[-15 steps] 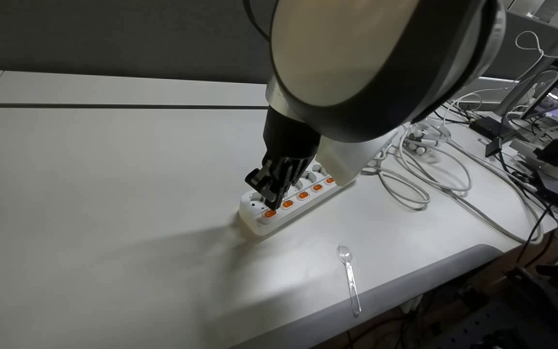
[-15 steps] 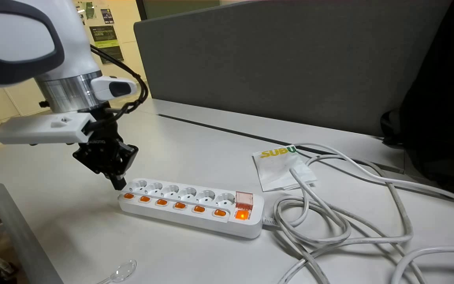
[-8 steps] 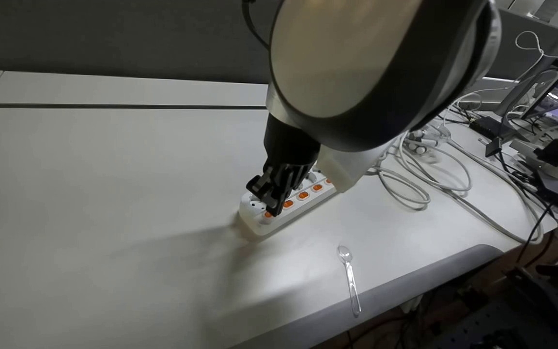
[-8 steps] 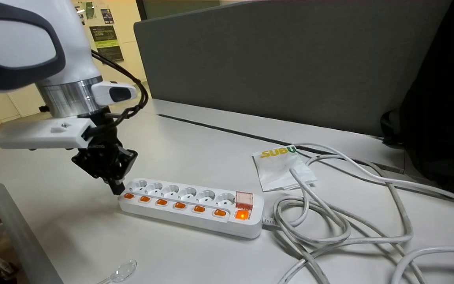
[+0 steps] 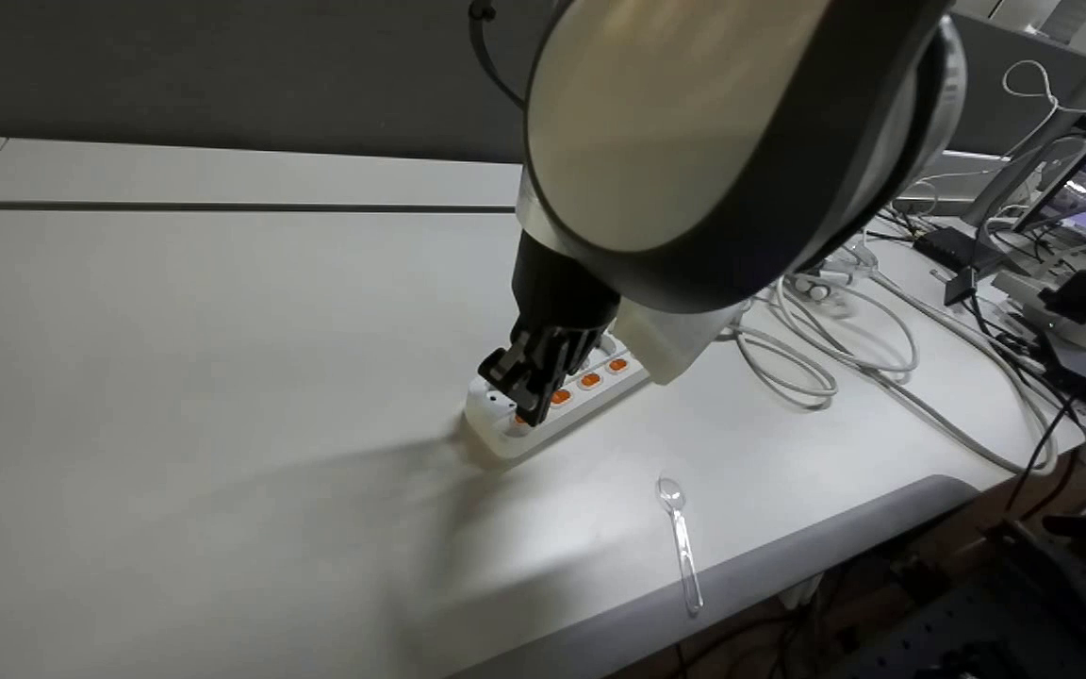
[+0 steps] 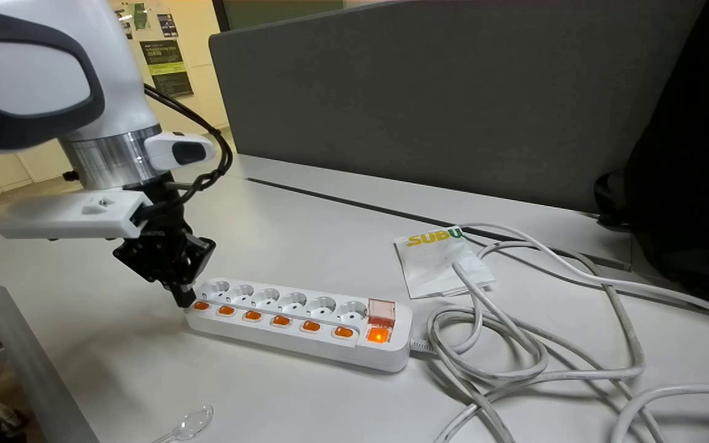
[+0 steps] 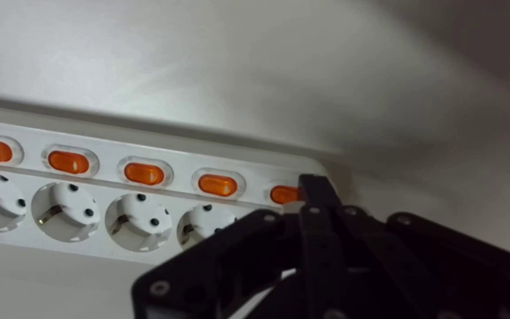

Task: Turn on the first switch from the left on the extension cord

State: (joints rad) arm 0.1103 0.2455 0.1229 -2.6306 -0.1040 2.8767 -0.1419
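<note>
Between the far edge of the white desk (image 6: 305, 240) and the long white plastic extension cord (image 6: 296, 337) passage lies open — until white lettered paper (image 6: 431, 267) and looped pale-grey cables (image 6: 594, 373) block it.

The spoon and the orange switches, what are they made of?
The spoon looks like clear, shiny plastic: the white table shows through it. Glass isn't ruled out. The orange switches seem to be smooth, glossy plastic, maybe a bit see-through: light makes bright spots on them.
</note>
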